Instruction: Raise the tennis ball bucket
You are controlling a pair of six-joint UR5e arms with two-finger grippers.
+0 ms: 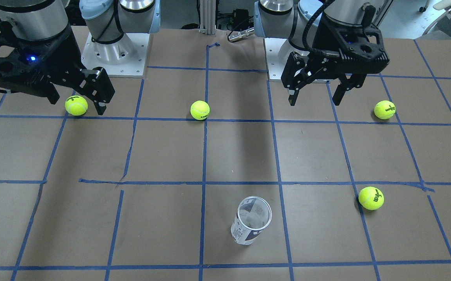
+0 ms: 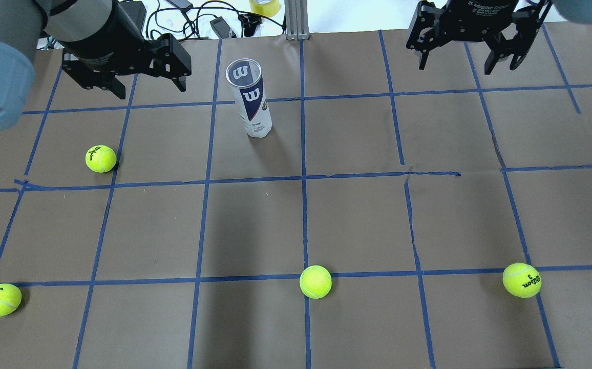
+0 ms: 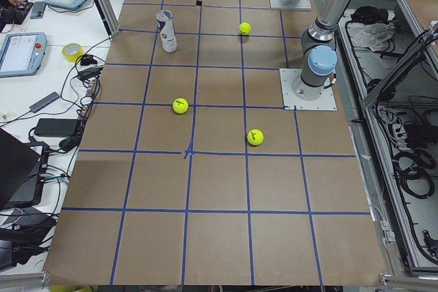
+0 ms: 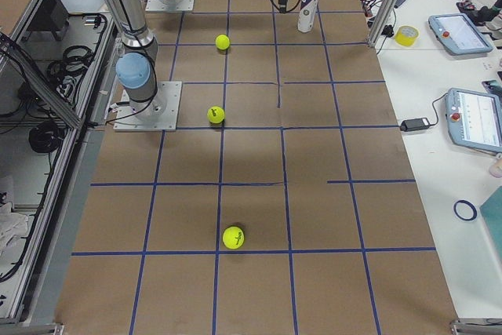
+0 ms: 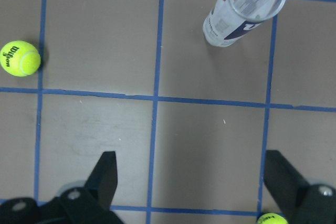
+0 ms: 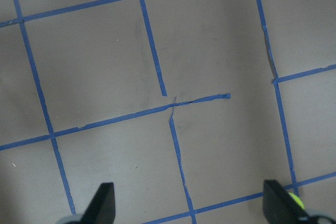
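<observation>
Hovering high, jaws apart, left tool (image 2: 151,91) and right tool (image 2: 455,69) leave the upright bucket (image 2: 252,100) free for a side grasp.

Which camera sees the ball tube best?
Overhead exterior: the tennis ball bucket stands upright, label showing. Front-facing and left wrist views look down onto its top; side views show it tiny; right wrist misses it.

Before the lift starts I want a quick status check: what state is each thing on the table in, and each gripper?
tennis ball tube: standing upright on the table, top open, empty, not gripped.
left gripper: open, raised off the table, holding nothing.
right gripper: open, raised off the table, holding nothing.
tennis balls: four, loose on the table, all outside the tube.
</observation>
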